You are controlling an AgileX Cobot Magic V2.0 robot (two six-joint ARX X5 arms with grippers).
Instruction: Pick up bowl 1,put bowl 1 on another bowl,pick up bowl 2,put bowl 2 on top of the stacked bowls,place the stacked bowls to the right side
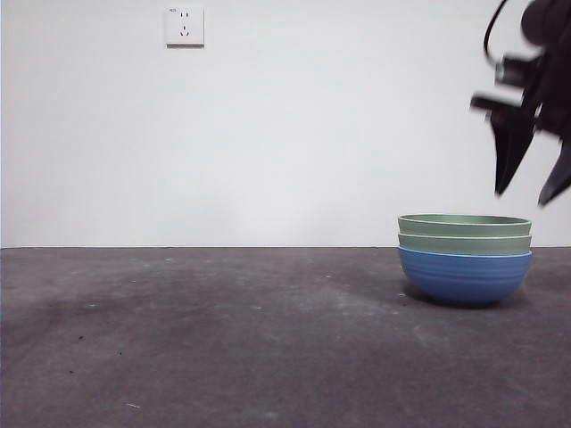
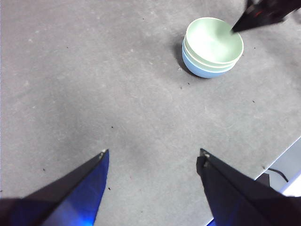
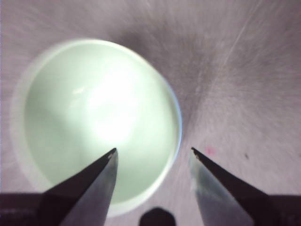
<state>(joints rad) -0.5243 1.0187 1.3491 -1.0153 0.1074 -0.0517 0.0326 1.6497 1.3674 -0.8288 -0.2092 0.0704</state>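
Observation:
The stacked bowls (image 1: pixel 464 259) stand on the table at the right: a blue ribbed bowl (image 1: pixel 464 276) at the base with two sage-green bowls (image 1: pixel 464 234) nested in it. In the left wrist view the stacked bowls (image 2: pixel 212 47) show far off. My right gripper (image 1: pixel 533 187) hangs open in the air above the stack's right side, holding nothing. From its own wrist the top green bowl (image 3: pixel 99 122) lies blurred just below the right gripper (image 3: pixel 153 155). My left gripper (image 2: pixel 153 157) is open over bare table, well away from the stack.
The dark grey table (image 1: pixel 223 339) stretches to the left of the bowls. A white wall with a power socket (image 1: pixel 185 26) stands behind. The table's edge and a cable (image 2: pixel 277 172) show in the left wrist view.

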